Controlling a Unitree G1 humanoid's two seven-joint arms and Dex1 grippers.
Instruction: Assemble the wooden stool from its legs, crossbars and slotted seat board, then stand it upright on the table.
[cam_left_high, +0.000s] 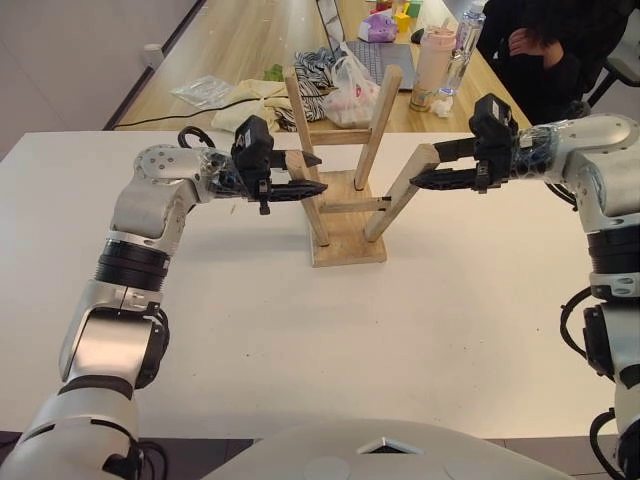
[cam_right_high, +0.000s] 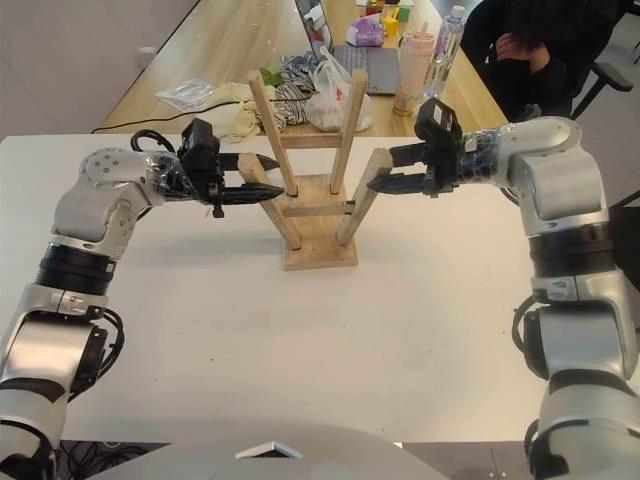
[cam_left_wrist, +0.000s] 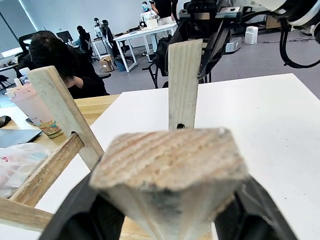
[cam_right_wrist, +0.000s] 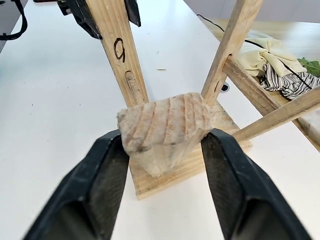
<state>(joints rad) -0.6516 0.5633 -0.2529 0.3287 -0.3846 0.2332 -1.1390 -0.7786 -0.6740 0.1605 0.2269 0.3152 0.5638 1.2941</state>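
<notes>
Stool sits upside down mid white table (cam_left_high: 250, 330), seat board (cam_left_high: 350, 250) flat, legs up. My L gripper (cam_left_high: 310, 172) is clamped on near-left leg (cam_left_high: 316, 215) at its top end. R gripper (cam_left_high: 428, 165) is clamped on near-right leg (cam_left_high: 393, 207). A crossbar (cam_left_high: 355, 204) joins the two.

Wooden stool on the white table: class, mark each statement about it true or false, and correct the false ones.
1. The stool rests upside down, its seat board flat on the table. True.
2. The left gripper hangs open, clear of the stool. False: it is shut on the upper end of the left near leg.
3. The right gripper clamps the upper end of the right near leg. True.
4. The legs lie loose on the table. False: four legs stand up from the seat board.
5. A crossbar joins the two far legs. True.
</notes>
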